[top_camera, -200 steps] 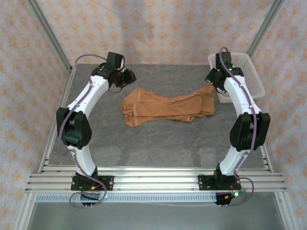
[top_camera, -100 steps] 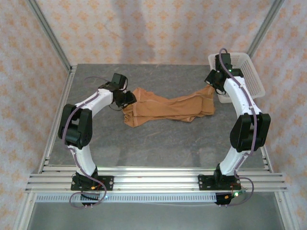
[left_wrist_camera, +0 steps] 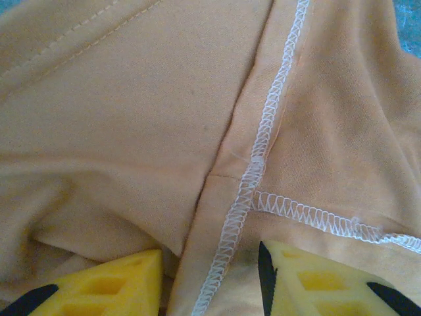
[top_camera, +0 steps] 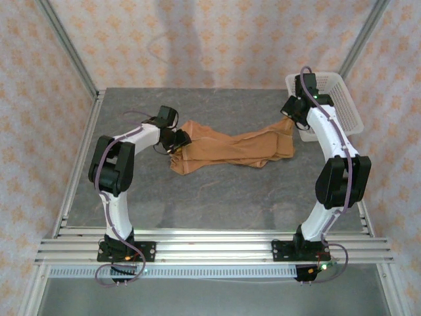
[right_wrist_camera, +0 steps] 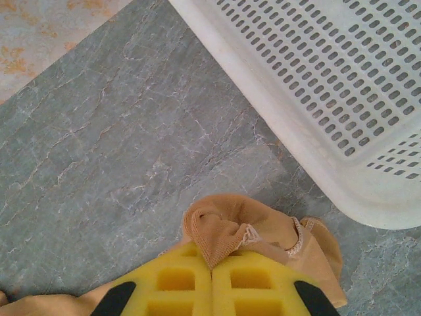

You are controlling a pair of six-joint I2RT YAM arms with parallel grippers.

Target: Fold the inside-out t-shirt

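Right fingers [right_wrist_camera: 177,283] pinched the t-shirt [top_camera: 230,148] end by the basket [right_wrist_camera: 316,79]; left fingers [left_wrist_camera: 112,283] stood apart on its far end.

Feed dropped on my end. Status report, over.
Left claw open, astride a seam of the t-shirt. Right claw shut on its other end. Shirt bunched, not yet folded. White basket nearby, clear of cloth.

The tan inside-out t-shirt [top_camera: 230,150] is lying crumpled in a long band across the middle of the top view, its right end reaching toward the upper right. Its white overlock seams [left_wrist_camera: 253,171] are facing up in the left wrist view.
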